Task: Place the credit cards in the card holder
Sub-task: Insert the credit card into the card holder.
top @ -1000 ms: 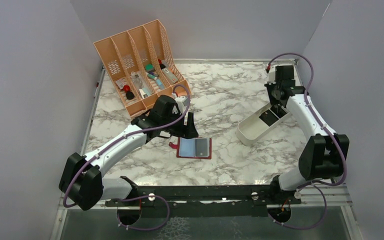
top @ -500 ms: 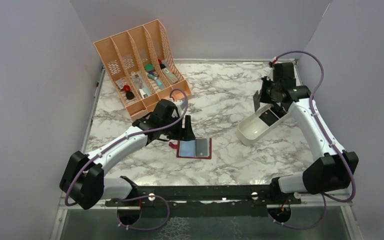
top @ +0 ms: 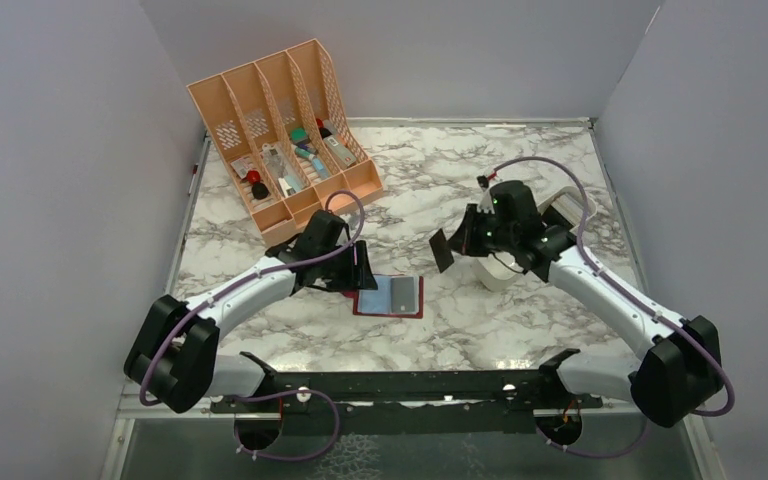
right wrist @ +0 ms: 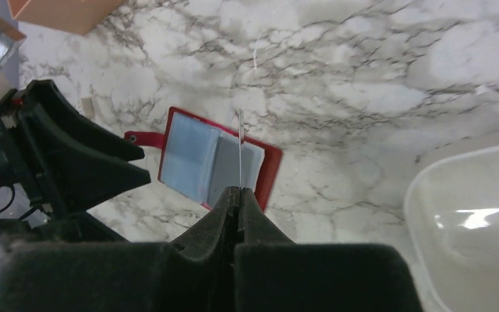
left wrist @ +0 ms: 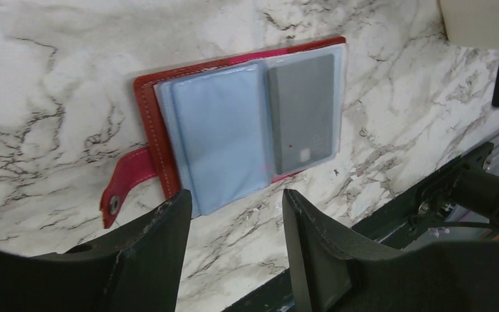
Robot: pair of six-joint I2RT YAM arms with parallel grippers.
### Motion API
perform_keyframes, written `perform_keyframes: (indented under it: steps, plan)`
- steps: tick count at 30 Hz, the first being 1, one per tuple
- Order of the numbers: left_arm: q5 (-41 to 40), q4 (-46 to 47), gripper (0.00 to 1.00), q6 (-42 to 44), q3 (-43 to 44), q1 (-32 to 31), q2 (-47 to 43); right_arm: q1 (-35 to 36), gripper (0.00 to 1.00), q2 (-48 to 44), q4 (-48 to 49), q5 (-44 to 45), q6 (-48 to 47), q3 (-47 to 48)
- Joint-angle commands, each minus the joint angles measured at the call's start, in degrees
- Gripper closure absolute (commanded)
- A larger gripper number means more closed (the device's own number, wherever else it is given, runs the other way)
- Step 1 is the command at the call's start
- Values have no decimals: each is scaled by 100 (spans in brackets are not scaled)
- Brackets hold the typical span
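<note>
The card holder (top: 392, 296) is a dark red wallet lying open on the marble table, clear pockets up. In the left wrist view (left wrist: 149, 117) a grey credit card (left wrist: 301, 120) sits in its right pocket; the left pocket looks bluish. My left gripper (top: 362, 272) is open and empty at the wallet's left edge, its fingertips (left wrist: 177, 201) just short of the snap strap (left wrist: 120, 195). My right gripper (top: 457, 245) is shut on a dark credit card (top: 441, 250), held above the table to the wallet's right. That card shows edge-on (right wrist: 240, 146) over the wallet (right wrist: 185, 153).
A white oblong tray (top: 490, 272) lies right of centre, partly under my right arm; the part of its inside in the right wrist view (right wrist: 468, 221) is bare. A peach slotted organizer (top: 280, 130) with small items stands at the back left. Grey walls enclose the table.
My right gripper lifted a dark card out of the white tray and swung left toward the wallet. My left gripper drew back slightly to the wallet's left edge.
</note>
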Motion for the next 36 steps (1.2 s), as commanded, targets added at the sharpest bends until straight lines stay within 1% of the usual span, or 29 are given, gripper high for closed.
perform_keyframes:
  steps: [1,5,7,8,11,14,18,21,27,33,36]
  plan:
    - [-228,192,45,-102,-182,228,60,435,99,-136,1592,-470,1059,-704]
    - [-410,247,51,-122,-279,300,121,884,99,-18,2379,-361,1667,-1276]
    - [-344,340,58,-147,-335,293,172,1100,99,136,2543,-124,1859,-1392]
    - [-356,366,60,-171,-361,293,202,1168,99,231,2657,-109,1929,-1454]
    - [-502,329,61,-160,-382,297,262,1302,99,536,3106,-250,2156,-1667]
    - [-604,325,62,-191,-394,298,236,1448,99,734,3538,-215,2464,-1899]
    - [-594,326,67,-180,-426,294,326,1599,99,949,3709,60,2609,-2017]
    - [-516,355,71,-187,-485,298,440,1615,99,1057,3915,123,2680,-2109]
    - [-504,497,77,-222,-639,289,501,1615,99,1201,4022,242,2775,-2195]
    - [-505,578,81,-225,-749,281,525,1615,99,1132,3979,485,2763,-2258]
    - [-489,632,81,-220,-809,251,532,1615,99,1245,4012,405,2760,-2226]
